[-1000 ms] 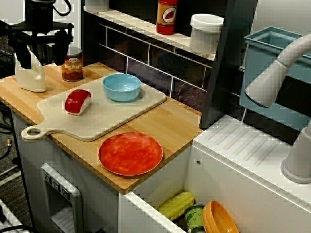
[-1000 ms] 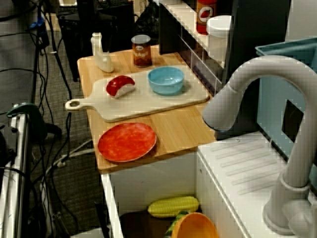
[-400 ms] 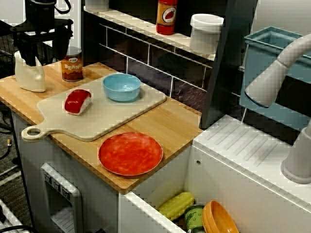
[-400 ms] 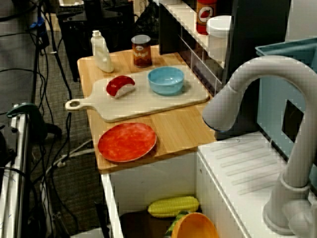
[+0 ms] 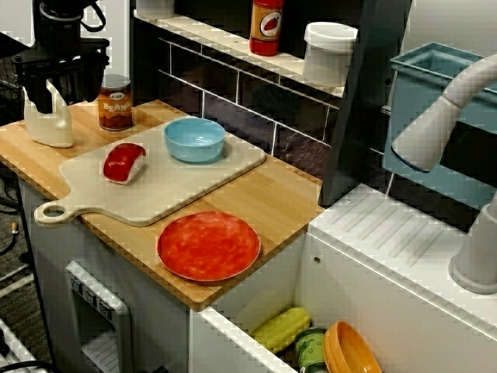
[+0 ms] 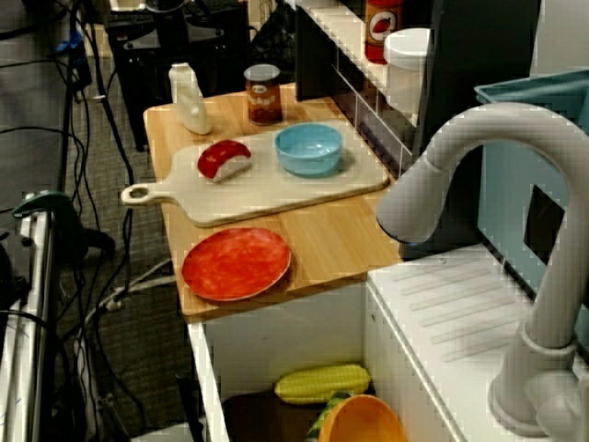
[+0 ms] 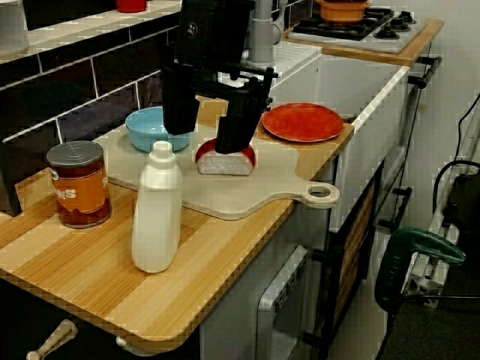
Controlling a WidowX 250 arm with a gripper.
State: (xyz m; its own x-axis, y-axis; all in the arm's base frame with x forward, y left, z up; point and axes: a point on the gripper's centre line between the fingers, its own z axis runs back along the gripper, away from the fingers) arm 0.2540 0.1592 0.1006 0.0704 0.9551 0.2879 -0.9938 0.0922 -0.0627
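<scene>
Hand [image 7: 204, 139] empty, fingers spread wide. White plastic bottle [image 7: 156, 210] stands upright on wooden worktop [image 7: 90, 277], seemingly just beside the hand. A good grip needs its neck centred between the fingers.

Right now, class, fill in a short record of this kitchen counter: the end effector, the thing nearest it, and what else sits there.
Tool: end effector, open, empty
Nearest thing: white bottle, upright, beside it, apart
Beside the bottle: can, upright
On the cutting board: blue bowl, sushi piece
On the bare counter: red plate
</scene>
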